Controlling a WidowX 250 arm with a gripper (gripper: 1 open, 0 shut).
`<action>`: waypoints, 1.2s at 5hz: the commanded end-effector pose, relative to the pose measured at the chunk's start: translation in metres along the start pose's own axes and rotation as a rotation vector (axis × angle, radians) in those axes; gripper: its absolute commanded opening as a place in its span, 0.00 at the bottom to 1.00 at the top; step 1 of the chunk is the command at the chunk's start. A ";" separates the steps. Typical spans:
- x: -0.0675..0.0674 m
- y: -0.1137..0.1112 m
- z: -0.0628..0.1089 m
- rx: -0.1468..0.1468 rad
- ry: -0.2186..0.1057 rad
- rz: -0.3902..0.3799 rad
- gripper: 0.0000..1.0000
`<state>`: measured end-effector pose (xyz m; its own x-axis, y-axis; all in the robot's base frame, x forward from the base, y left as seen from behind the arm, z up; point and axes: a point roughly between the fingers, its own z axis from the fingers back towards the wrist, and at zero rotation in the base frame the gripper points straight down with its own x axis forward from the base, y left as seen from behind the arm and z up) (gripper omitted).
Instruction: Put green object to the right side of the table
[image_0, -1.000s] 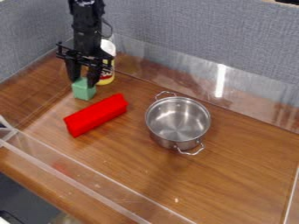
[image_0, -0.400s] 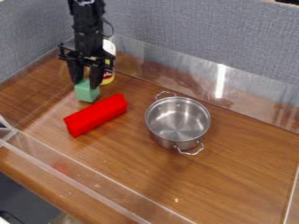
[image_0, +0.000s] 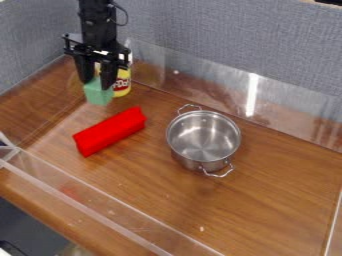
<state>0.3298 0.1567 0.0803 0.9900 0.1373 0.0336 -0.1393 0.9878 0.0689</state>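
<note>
- Gripper (image_0: 98, 84) is closed on the green block (image_0: 99, 94), up at the far left of the worktop (image_0: 243, 210) as the camera sees it. Fingers sit over the block's top; most of the block shows below them.
- Block looks raised, but its gap to the surface is hard to judge from this one view.
- Yellow-and-white item (image_0: 122, 80) is right beside the block on the camera's right. Can't tell if they touch. A sideways move straight from here could knock it over or twist the block in the grip.
- Red block (image_0: 110, 132) lies nearer the camera, close to the green one. A low path would clip it and shove it, or scrape the green block loose.
- Pot (image_0: 203, 138) stands between here and the right side. Rim and the two handles stick up; if the lift is too small, the green block catches on one and gets pulled out, or the pot slides.
- Hold seems to be on the upper part only. Fast acceleration could swing or slip it; plain faces give little to hook on.
- At the far end: overshoot puts it into the clear wall, which is easy to misjudge. Release too high and it tumbles; release short and it ends up by the pot, not on the right side.
</note>
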 end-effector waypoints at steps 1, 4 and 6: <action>0.005 -0.005 0.036 0.018 -0.091 -0.028 0.00; -0.002 -0.017 0.048 0.003 -0.113 -0.100 0.00; -0.007 -0.025 0.055 -0.007 -0.125 -0.143 0.00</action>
<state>0.3224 0.1278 0.1022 0.9979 0.0025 0.0642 -0.0052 0.9991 0.0426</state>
